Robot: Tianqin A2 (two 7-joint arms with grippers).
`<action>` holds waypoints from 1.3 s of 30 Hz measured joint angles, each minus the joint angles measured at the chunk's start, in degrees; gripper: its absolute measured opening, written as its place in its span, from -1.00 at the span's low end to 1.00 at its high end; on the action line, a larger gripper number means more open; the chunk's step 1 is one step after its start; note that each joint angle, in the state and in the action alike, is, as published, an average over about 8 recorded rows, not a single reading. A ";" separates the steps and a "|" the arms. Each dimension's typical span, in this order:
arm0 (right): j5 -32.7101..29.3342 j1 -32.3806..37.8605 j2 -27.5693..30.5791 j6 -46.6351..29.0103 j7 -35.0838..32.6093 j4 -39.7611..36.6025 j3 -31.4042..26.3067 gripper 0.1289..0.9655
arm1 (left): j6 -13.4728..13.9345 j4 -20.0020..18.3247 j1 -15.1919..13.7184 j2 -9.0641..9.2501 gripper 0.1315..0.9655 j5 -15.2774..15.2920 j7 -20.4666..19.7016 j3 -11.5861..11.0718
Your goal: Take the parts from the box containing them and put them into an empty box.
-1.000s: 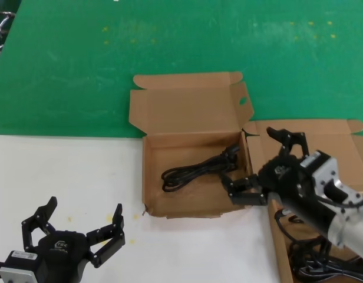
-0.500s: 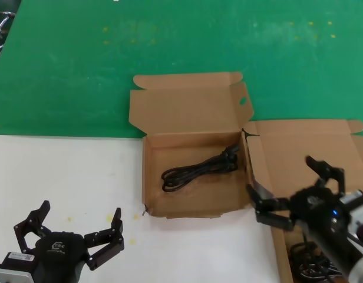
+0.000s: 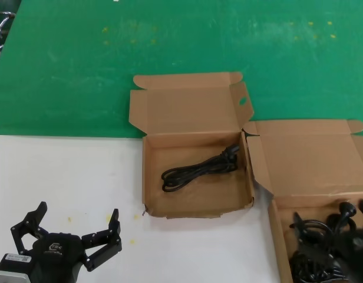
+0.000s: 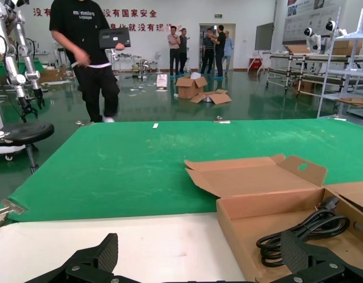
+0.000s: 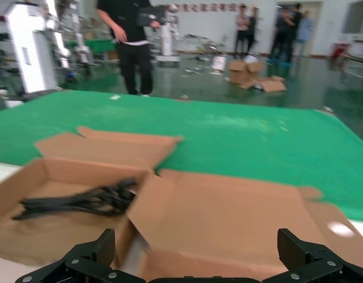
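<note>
The right gripper (image 3: 340,236) is being held low over the box on the right (image 3: 323,159), its fingers spread wide and pinching nothing. Beneath it the black cords (image 3: 314,259) are lying tangled in that box. One cord (image 3: 199,169) is already lying in the box on the left, which is sitting just beside the first.

For the step in hand, judged to be the next pick, the spread fingers are best being lowered astride a bunched part of one bundle rather than a single strand, so that the loops are gathered together and neighbours are not dragged out.

The left gripper (image 3: 66,239) is being kept idle, spread, over the white tabletop (image 3: 63,177).

The head view alone is showing the remaining cords. In the right wrist view the lid and the delivered cord (image 5: 81,200) are being shown, but the tangle below is hidden.
</note>
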 joint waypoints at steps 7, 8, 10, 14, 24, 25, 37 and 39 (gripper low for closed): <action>4.05 -5.14 -0.07 4.37 -2.38 1.58 1.77 1.00 | -0.07 -0.14 0.20 -0.04 1.00 -0.04 0.00 -0.14; 4.34 -5.50 -0.07 4.68 -2.55 1.69 1.90 1.00 | -0.07 -0.15 0.21 -0.04 1.00 -0.04 -0.01 -0.15; 4.63 -5.87 -0.08 4.99 -2.72 1.80 2.03 1.00 | -0.08 -0.15 0.22 -0.04 1.00 -0.04 -0.01 -0.16; 4.75 -6.02 -0.08 5.11 -2.79 1.85 2.08 1.00 | -0.08 -0.16 0.23 -0.05 1.00 -0.04 -0.02 -0.17; 4.76 -6.03 -0.08 5.12 -2.79 1.85 2.08 1.00 | -0.08 -0.16 0.23 -0.05 1.00 -0.04 -0.02 -0.17; 4.76 -6.03 -0.08 5.12 -2.79 1.85 2.08 1.00 | -0.08 -0.16 0.23 -0.05 1.00 -0.04 -0.02 -0.17; 4.76 -6.03 -0.08 5.12 -2.79 1.85 2.08 1.00 | -0.08 -0.16 0.23 -0.05 1.00 -0.04 -0.02 -0.17; 4.76 -6.03 -0.08 5.12 -2.79 1.85 2.08 1.00 | -0.08 -0.16 0.23 -0.05 1.00 -0.04 -0.02 -0.17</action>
